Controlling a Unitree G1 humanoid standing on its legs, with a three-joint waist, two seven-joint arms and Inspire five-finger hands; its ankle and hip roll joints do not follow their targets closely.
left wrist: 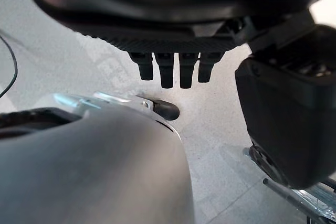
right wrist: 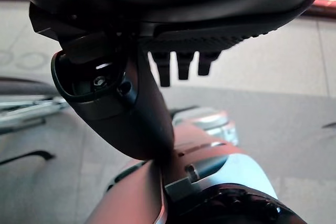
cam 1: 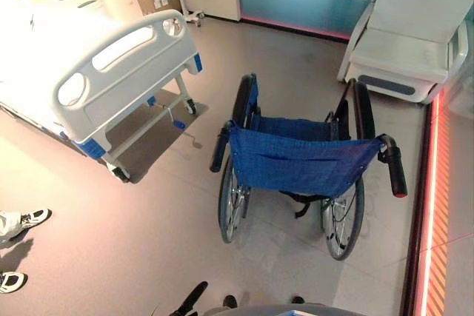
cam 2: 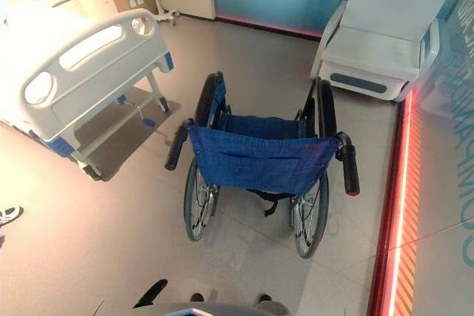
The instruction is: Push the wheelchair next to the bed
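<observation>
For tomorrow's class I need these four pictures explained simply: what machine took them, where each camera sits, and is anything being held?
A two-legged humanoid robot took them. The two wide pictures come from a stereo camera on its head, looking down at a room floor. There stands a blue wheelchair with its back toward the robot, a hospital bed ahead to the left, and a white padded chair ahead to the right. A person's shoes show at the left edge. The two close pictures come from cameras on the wrists: the left hand and the right hand hang over the floor with fingers relaxed, holding nothing. The push handles are not yet grasped.
</observation>
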